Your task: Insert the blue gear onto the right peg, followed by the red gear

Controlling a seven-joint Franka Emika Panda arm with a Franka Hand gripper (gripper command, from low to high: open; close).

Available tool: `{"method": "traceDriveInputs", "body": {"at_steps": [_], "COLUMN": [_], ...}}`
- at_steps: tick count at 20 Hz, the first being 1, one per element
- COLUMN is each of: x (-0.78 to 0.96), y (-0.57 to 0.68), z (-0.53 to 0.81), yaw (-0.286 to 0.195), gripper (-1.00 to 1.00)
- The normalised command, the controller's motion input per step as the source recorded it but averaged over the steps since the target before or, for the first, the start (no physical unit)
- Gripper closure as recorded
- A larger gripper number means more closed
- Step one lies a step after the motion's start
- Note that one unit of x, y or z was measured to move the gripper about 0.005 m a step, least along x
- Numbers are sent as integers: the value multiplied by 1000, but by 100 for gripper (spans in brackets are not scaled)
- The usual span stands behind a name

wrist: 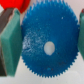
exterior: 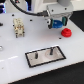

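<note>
The blue gear (wrist: pixel 47 45) fills the wrist view, flat, with a white centre hole, between my green finger pads (wrist: pixel 10 42). Both pads touch its toothed rim. My gripper (exterior: pixel 56 25) stands over the white table at the back right of the exterior view, shut on the blue gear (exterior: pixel 59 23). I cannot tell whether the gear rests on the table. The red gear (exterior: pixel 65 32) lies on the table just to the exterior view's right of the gripper, and shows at the wrist view's edge (wrist: pixel 12 4). The grey plate (exterior: pixel 46 60) lies nearer the front with two dark pins; the right peg (exterior: pixel 50 50) stands upright and bare.
A beige blocky object (exterior: pixel 19 26) stands at the exterior view's left. The twin pin (exterior: pixel 39 54) stands on the plate's left part. A black cable (exterior: pixel 22 11) arcs across the back. The white table's edge runs along the front.
</note>
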Motion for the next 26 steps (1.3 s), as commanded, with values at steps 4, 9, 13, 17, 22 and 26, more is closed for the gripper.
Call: {"method": "traceDriveInputs", "body": {"at_steps": [4, 9, 13, 17, 22, 26], "x": [780, 786, 782, 792, 797, 783], "y": [-123, -186, -265, -275, -297, -299], "z": [438, 418, 338, 287, 233, 192], "yaw": [0, 0, 0, 0, 0, 0], "gripper": [100, 100, 100, 100, 100, 100]}}
